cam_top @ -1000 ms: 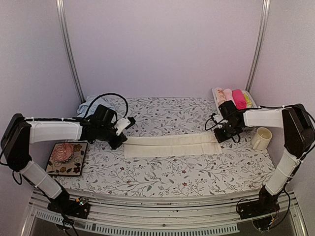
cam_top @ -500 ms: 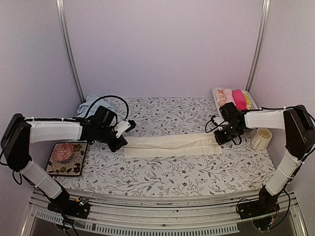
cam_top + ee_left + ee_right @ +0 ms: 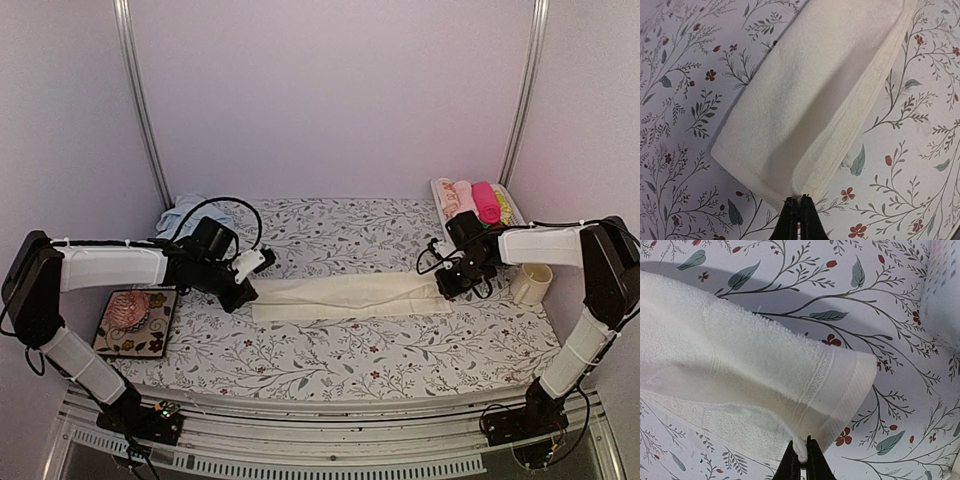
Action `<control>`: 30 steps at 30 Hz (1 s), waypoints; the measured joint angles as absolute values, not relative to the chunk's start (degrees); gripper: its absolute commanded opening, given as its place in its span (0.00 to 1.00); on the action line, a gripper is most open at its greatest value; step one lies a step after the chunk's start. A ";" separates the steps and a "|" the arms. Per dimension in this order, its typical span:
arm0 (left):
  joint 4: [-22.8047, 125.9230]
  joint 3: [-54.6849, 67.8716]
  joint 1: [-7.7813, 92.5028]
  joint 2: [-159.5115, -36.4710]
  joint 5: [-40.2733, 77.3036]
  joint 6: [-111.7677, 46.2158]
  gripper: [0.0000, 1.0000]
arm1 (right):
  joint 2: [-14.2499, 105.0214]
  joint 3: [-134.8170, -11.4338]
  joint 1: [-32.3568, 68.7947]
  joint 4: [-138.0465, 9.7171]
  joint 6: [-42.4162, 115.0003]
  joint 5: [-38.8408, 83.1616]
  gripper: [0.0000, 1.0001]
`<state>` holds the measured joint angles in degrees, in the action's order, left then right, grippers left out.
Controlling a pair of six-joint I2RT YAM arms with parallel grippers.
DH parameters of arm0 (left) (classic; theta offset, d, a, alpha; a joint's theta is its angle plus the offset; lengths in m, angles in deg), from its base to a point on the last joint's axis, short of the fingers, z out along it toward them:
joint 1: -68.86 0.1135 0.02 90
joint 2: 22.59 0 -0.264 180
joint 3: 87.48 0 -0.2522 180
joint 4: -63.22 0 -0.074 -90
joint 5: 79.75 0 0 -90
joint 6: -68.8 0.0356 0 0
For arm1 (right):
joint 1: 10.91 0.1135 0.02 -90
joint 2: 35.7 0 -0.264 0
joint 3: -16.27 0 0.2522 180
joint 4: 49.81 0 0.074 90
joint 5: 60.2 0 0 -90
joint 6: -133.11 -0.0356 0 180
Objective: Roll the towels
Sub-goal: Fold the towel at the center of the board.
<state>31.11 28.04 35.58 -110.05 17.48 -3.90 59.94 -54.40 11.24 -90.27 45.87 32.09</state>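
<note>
The bench [image 3: 340,360] carries everything, and across its middle lies the cream towel [image 3: 345,296], folded lengthwise into a long narrow strip that runs left to right. Its layers sit slightly uneven along the near edge. The blue towel [image 3: 183,213] is crumpled at the far left corner, right behind the left wrist and untouched.

The left fingers [image 3: 243,293] are pressed together on the near corner of the strip's left end, and the wrist view shows the folded hem caught at their tips. The right fingers [image 3: 446,286] pinch the near corner of the right end, with a small tuft of hem between the tips.

We judge that the fold is being laid flat and pulled straight and that no rolling has begun, since neither end is turned over. Next, we think, one end must be released and the other curled over onto itself. That will call for a grip across the strip's width, so the roll runs straight and tight.
</note>
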 measured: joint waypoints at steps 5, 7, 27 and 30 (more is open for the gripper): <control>30.91 28.04 35.43 -110.40 17.78 -3.90 0.00 | 59.59 -53.39 11.66 -90.57 45.46 32.02 0.04; 30.60 28.17 35.34 -110.48 17.81 -3.90 0.00 | 59.52 -52.78 11.83 -90.68 45.41 32.04 0.04; 30.12 29.01 34.77 -111.14 18.88 -4.12 0.00 | 59.02 -51.90 12.03 -91.01 44.80 36.19 0.04; 30.08 29.05 34.75 -111.14 18.88 -4.16 0.00 | 57.62 -51.84 12.03 -90.97 45.13 35.58 0.04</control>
<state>30.08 29.05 34.75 -111.14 18.88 -4.16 57.62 -51.84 12.03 -90.97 45.13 35.58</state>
